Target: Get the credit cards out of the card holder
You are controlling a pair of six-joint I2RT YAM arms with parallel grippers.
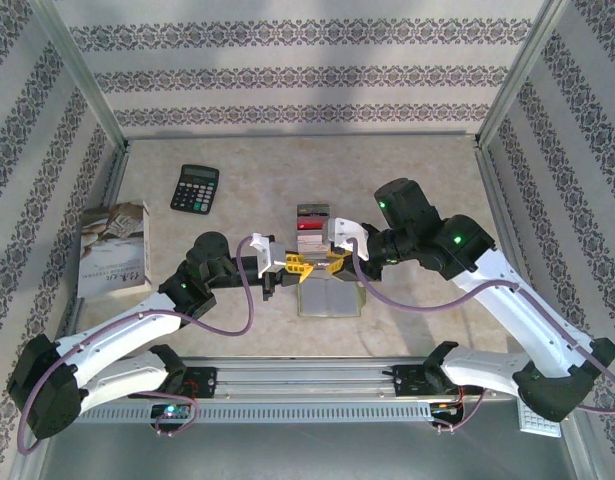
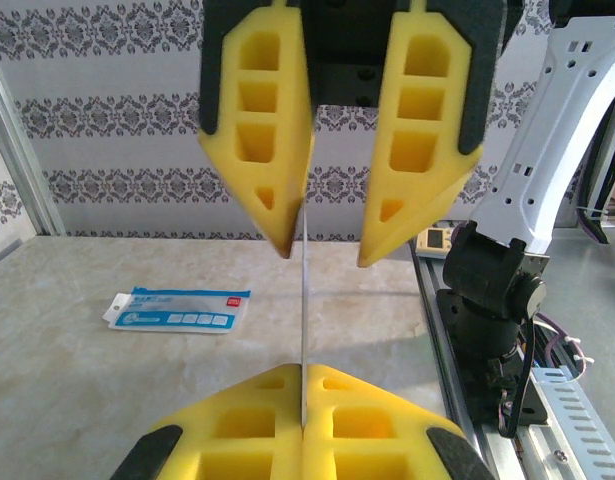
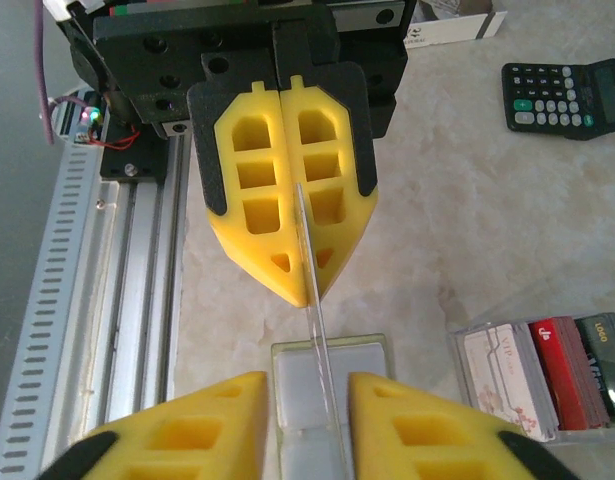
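Observation:
The card holder [image 1: 330,299] lies open on the table, olive rim and pale lining up [image 3: 327,385]. A thin clear sheet is held on edge in the air above it. My left gripper [image 1: 287,265] is shut on that sheet, as its own view shows [image 2: 303,372]. My right gripper [image 1: 334,263] faces it from the other side. Its jaws are open, straddling the sheet [image 3: 307,385] with a gap on each side. The credit cards [image 1: 312,222], red, dark grey and pinkish-white, are in a clear open box just beyond the holder.
A black calculator [image 1: 195,187] sits at the back left and a white box [image 1: 115,248] at the left wall. A blue-and-white packet [image 2: 177,308] lies flat on the table. The metal rail [image 1: 307,380] runs along the near edge.

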